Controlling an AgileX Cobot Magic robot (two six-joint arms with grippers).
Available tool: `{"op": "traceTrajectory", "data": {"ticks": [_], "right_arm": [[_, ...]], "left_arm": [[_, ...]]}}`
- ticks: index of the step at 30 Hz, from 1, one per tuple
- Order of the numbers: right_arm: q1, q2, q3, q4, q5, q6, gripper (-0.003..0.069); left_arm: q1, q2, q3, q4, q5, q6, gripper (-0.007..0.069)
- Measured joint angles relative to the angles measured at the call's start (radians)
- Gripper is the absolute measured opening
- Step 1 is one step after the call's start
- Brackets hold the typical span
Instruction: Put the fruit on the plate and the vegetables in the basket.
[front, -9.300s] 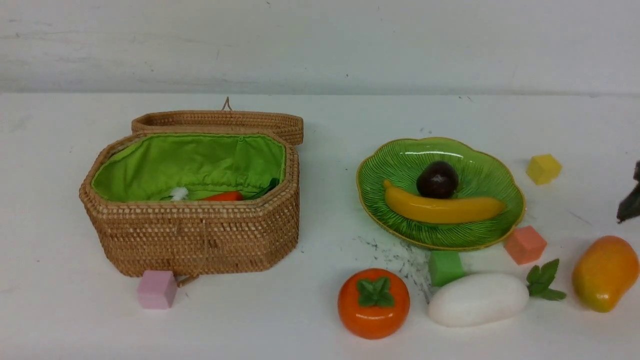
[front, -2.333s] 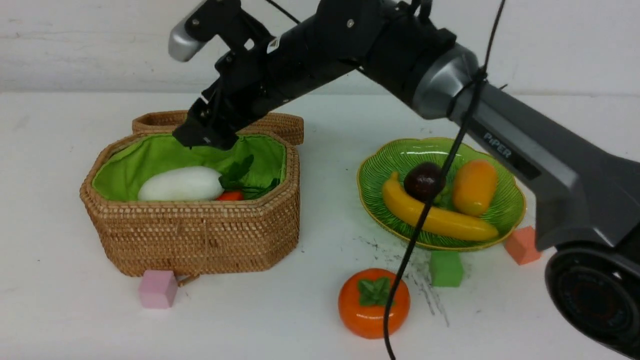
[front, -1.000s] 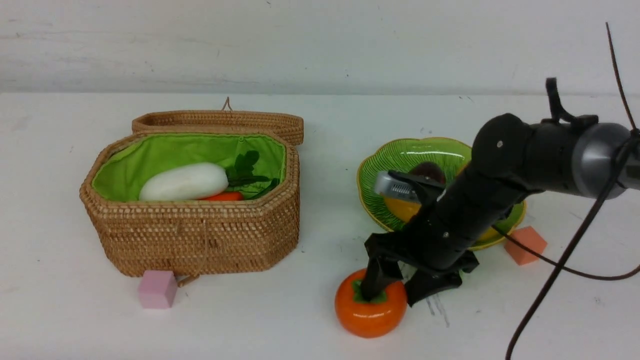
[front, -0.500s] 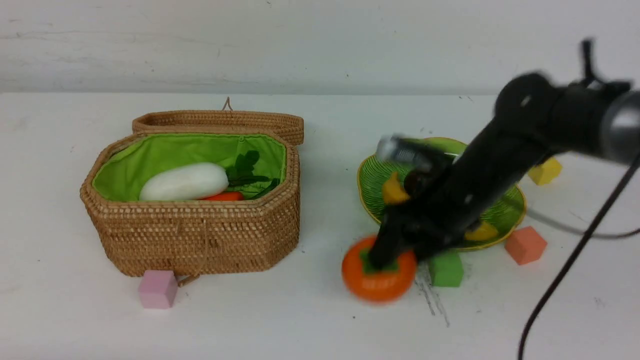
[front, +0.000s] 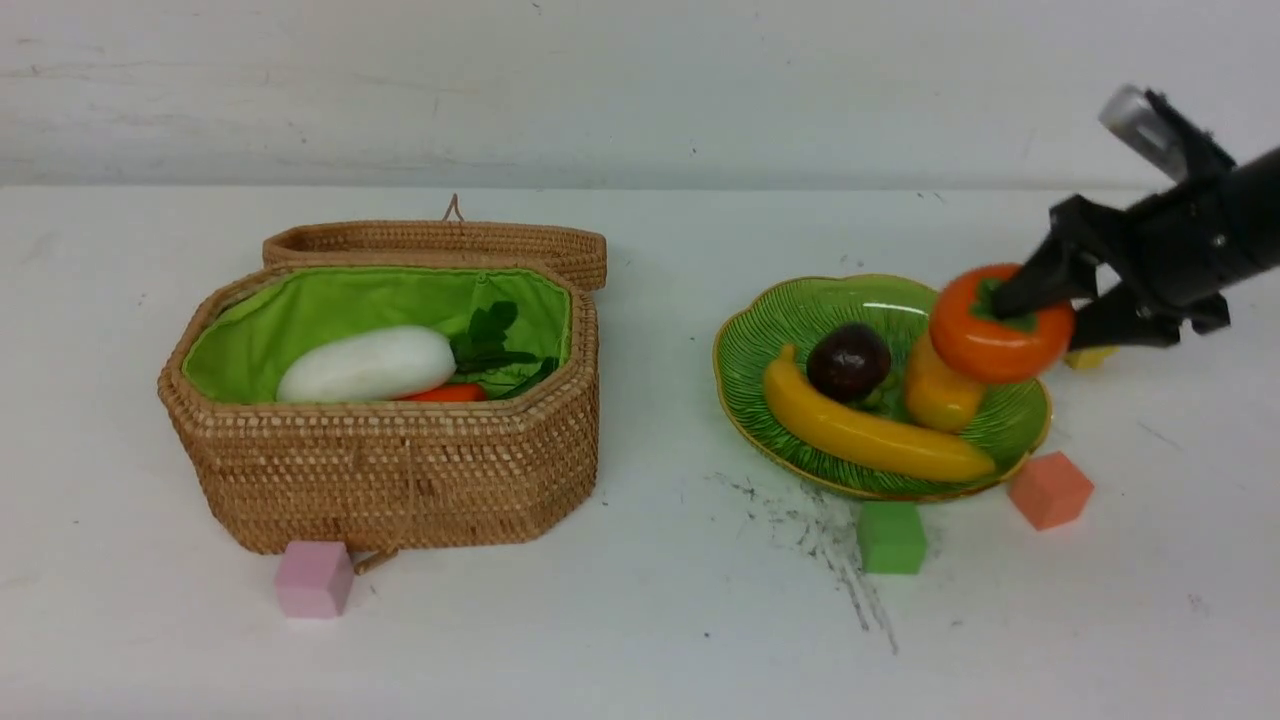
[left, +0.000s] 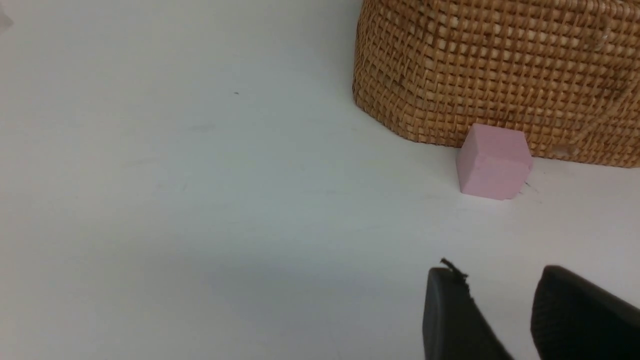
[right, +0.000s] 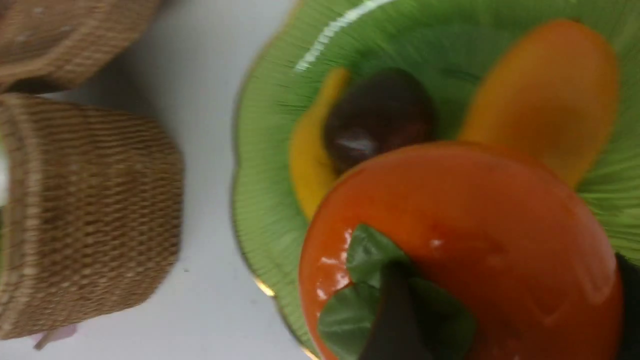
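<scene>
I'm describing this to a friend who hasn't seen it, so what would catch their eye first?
The orange persimmon, held in the air by the right tool above the far right side of the green plate. Next, the open wicker basket on the left, with a white radish lying on its bright green lining.

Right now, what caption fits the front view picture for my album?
Right gripper carries the persimmon above the plate of fruit.

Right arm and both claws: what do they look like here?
The right claw has matte black wedge-shaped fingers on a blocky black body, with a small silver-grey ribbed module on top. The left claw shows only two black, finely textured fingertips. No cables or markings visible.
</scene>
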Motion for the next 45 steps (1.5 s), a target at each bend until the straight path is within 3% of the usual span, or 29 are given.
{"op": "traceTrajectory", "data": {"ticks": [20, 23, 26, 30, 41, 45], "right_arm": [[0.022, 0.103, 0.0, -0.04, -0.005, -0.047, 0.0496], [0.022, 0.086, 0.0, -0.045, -0.001, -0.047, 0.0532], [0.022, 0.028, 0.0, -0.049, 0.003, -0.049, 0.0645], [0.022, -0.048, 0.0, -0.053, 0.024, -0.049, 0.0676], [0.022, -0.316, 0.0, -0.113, 0.177, -0.05, 0.054], [0.022, -0.522, 0.065, -0.168, 0.192, -0.03, 0.0447]], "left_arm": [[0.0, 0.0, 0.0, 0.0, 0.0, 0.0, 0.0239], [0.0, 0.0, 0.0, 0.0, 0.0, 0.0, 0.0239], [0.0, 0.0, 0.0, 0.0, 0.0, 0.0, 0.0239], [0.0, 0.0, 0.0, 0.0, 0.0, 0.0, 0.0239], [0.0, 0.0, 0.0, 0.001, 0.0, 0.0, 0.0239], [0.0, 0.0, 0.0, 0.001, 0.0, 0.0, 0.0239]]}}
